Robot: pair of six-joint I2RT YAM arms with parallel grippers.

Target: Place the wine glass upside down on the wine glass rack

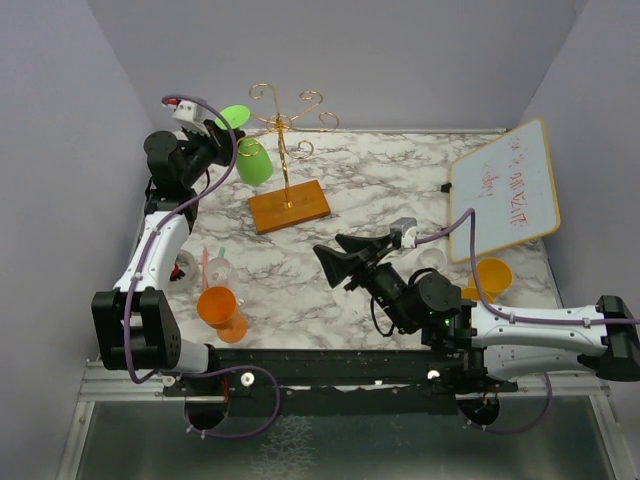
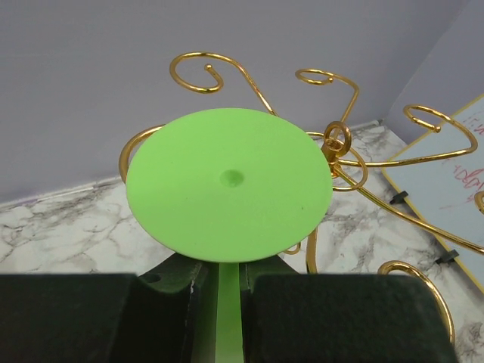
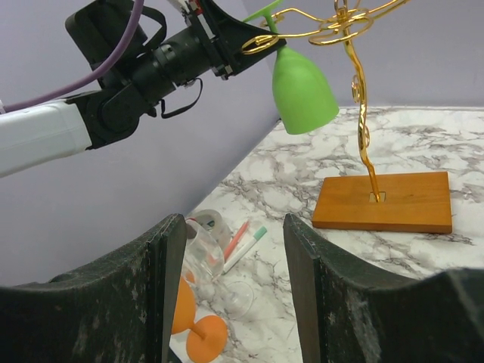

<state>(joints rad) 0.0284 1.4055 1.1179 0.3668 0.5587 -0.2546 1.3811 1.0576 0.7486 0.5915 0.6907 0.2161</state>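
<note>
A green wine glass [image 1: 254, 162] hangs upside down, foot up, at the left side of the wine glass rack [image 1: 287, 150]. My left gripper [image 2: 227, 306] is shut on its stem [image 2: 228, 299], just under the round green foot [image 2: 229, 184]. The rack's gold scroll arms [image 2: 340, 144] spread behind and to the right of the foot. In the right wrist view a curled arm [image 3: 261, 43] crosses the stem just above the bowl [image 3: 302, 91]. The rack's wooden base [image 3: 386, 200] rests on the marble. My right gripper [image 3: 234, 249] stands open and holds nothing, over the table's middle [image 1: 335, 258].
An orange glass [image 1: 220, 310] and a clear glass [image 1: 215, 268] stand at the near left, with pens [image 3: 246, 240] and a tape roll [image 3: 208, 223] beside them. A whiteboard [image 1: 505, 190] leans at the right, an orange cup [image 1: 492, 275] below it.
</note>
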